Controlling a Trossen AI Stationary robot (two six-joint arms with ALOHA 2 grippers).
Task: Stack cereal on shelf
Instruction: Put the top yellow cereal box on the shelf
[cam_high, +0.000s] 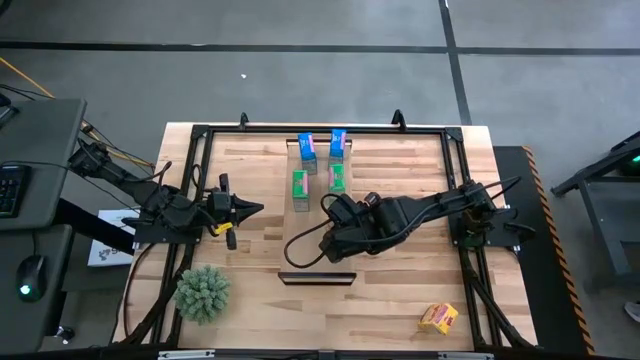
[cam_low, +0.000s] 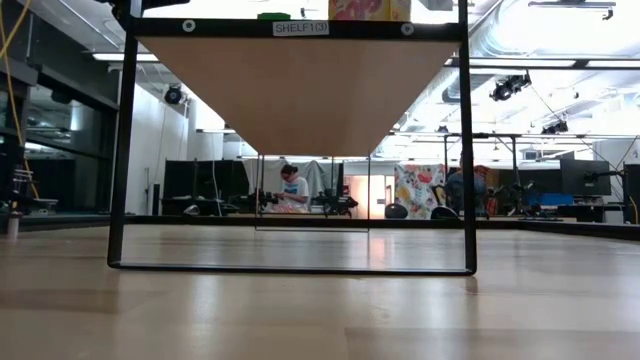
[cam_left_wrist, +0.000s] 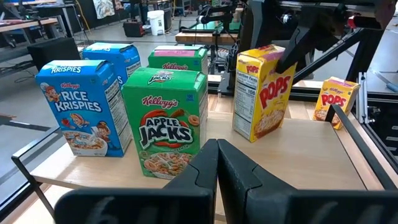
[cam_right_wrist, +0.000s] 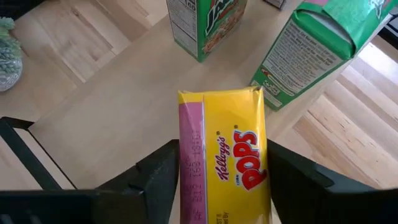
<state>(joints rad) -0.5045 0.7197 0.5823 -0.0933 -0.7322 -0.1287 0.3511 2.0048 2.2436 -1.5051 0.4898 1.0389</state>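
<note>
Pale shelf (cam_left_wrist: 311, 155): right gripper (cam_right_wrist: 221, 171) jaws apart, flanking yellow Pops box (cam_right_wrist: 227, 162) (upright); left gripper (cam_left_wrist: 217, 165) jaws together.

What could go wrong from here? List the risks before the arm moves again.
1. The right hand sits around the upright Pops box on the shelf. Pulling away at an angle could drag or tip the box.
2. A green Apple Jacks box stands close beside it, so a toppling box or a sideways swing of the hand could knock it over.
3. The second Pops box lies far off near the table corner, which means a long reach.
</note>
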